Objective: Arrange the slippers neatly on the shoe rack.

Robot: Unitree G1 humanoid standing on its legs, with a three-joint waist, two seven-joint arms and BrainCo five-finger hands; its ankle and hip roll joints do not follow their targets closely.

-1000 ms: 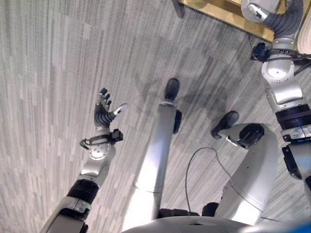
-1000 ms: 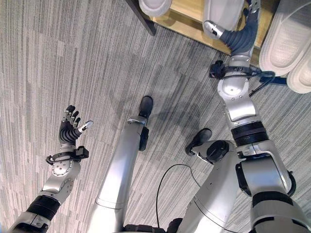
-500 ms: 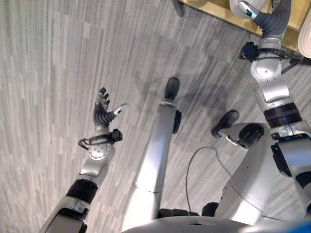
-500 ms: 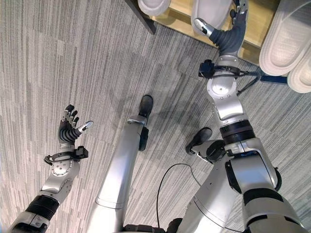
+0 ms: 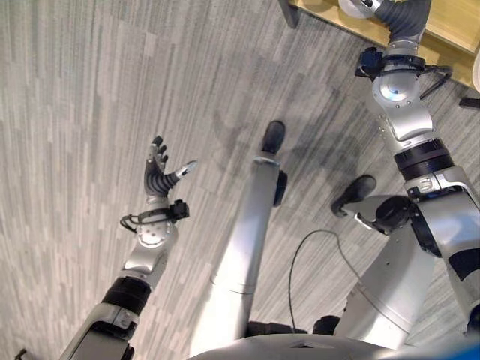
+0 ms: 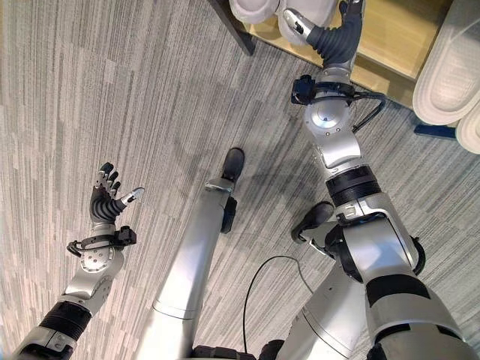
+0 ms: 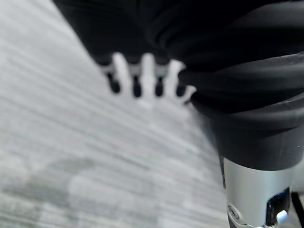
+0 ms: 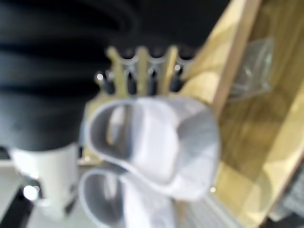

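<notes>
Two white slippers lie side by side on the wooden shoe rack (image 6: 390, 37): one (image 8: 156, 142) against my right hand's fingers (image 8: 142, 66), the other (image 8: 107, 204) just beside it. At the rack's left end, my right hand (image 6: 335, 39) reaches in with fingers straight behind the nearer slipper (image 6: 319, 7) and its thumb (image 6: 296, 21) toward the other slipper (image 6: 255, 9). My left hand (image 6: 105, 201) hangs open over the grey floor at the left, holding nothing; its straight fingers (image 7: 137, 71) show in the left wrist view.
Two more white slippers (image 6: 454, 71) (image 6: 474, 127) lie at the right edge, by the rack. A dark rack leg (image 6: 232, 26) stands at the rack's left corner. Grey striped carpet (image 6: 150, 97) spreads to the left.
My right arm has swung left along the rack, and the slipper by its fingers now lies closer to the other one. The view shifted slightly. The left hand stayed put.
</notes>
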